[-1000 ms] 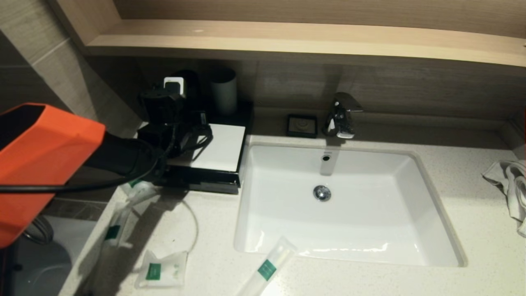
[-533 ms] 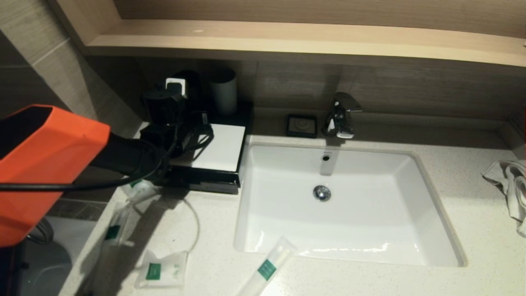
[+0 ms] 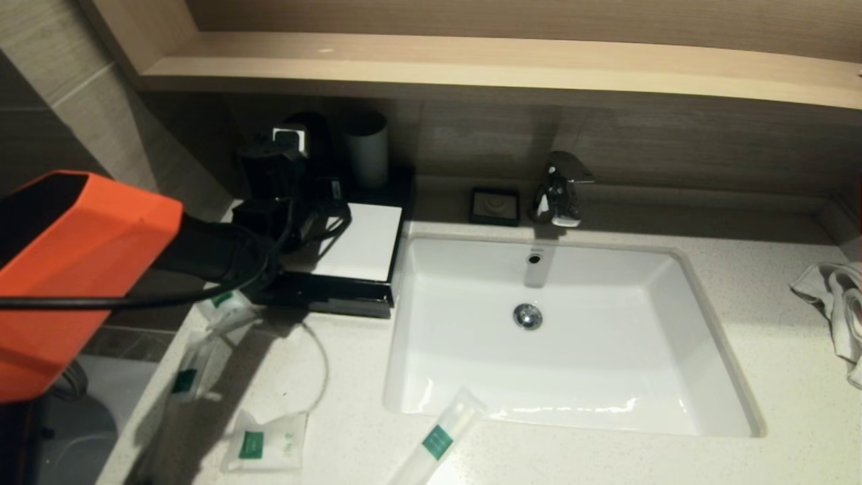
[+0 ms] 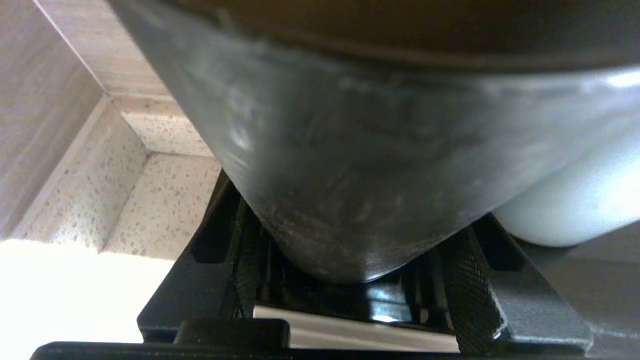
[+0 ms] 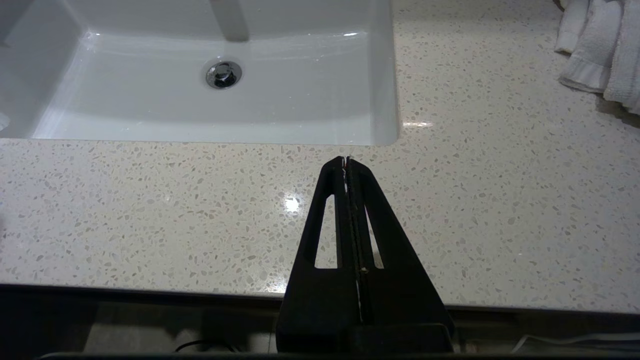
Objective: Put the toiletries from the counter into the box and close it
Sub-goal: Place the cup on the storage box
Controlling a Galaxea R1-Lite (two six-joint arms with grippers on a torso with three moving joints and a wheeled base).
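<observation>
The box point(image 3: 367, 246), black with a white top panel, stands at the back left of the counter point(image 3: 350, 377). My left gripper point(image 3: 303, 182) reaches over its rear, and the fingers point(image 4: 465, 270) sit on either side of a dark cup point(image 4: 350, 150), gripping it. Several toiletries lie on the counter: a small packet point(image 3: 266, 441), a long one point(image 3: 441, 438) at the sink's front edge, another long one point(image 3: 192, 370) and a small one point(image 3: 225, 306) under my left arm. My right gripper point(image 5: 346, 160) hangs shut and empty over the front of the counter, in front of the sink's right end.
A white sink basin point(image 3: 404, 323) fills the middle, with a faucet point(image 3: 559, 188) and a small black soap dish point(image 3: 495, 205) behind it. A grey cup point(image 3: 367, 155) stands next to the dark one. A towel point(image 3: 835, 303) lies far right, under a wooden shelf point(image 3: 471, 67).
My left arm has barely moved, with the gripper still around the dark cup. The packets and the right arm have not moved.
</observation>
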